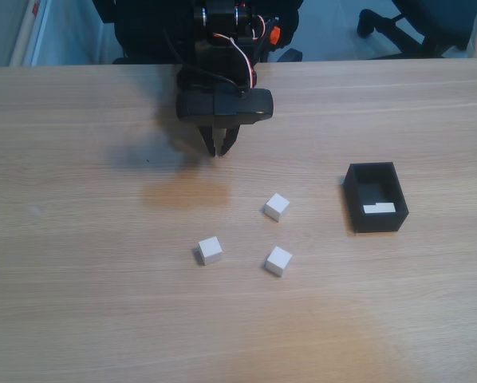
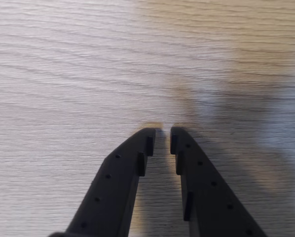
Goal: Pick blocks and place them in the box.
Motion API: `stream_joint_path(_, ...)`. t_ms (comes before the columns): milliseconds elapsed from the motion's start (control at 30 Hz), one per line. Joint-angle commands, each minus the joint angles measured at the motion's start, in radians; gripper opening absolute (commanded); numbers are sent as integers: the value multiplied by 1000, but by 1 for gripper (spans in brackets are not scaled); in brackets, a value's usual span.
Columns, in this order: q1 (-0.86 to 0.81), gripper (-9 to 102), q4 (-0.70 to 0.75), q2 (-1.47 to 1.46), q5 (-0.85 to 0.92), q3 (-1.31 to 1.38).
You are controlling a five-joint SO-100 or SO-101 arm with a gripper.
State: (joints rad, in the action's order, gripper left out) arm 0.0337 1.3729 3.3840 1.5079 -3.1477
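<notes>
Three small white blocks lie on the wooden table in the fixed view: one (image 1: pixel 277 207) at the centre, one (image 1: pixel 210 250) lower left, one (image 1: pixel 278 260) below the first. The black open-topped box (image 1: pixel 354 199) sits to their right, with two white blocks (image 1: pixel 380 209) inside. My black gripper (image 1: pixel 220 148) is down at the table top near the far side, beyond the blocks. In the wrist view the gripper (image 2: pixel 163 136) points at bare wood, its fingers nearly together with just a thin slit and nothing between them.
The arm's base and wiring (image 1: pixel 226 32) stand at the table's far edge. A chair base (image 1: pixel 398 24) is on the floor behind the table. Bare wood stretches to the left and along the front.
</notes>
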Motion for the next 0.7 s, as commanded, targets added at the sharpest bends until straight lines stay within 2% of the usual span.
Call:
stream_joint_path(0, 41, 0, 41, 29, -97, -64)
stream_joint_path(667, 49, 0, 43, 28, -86, -64)
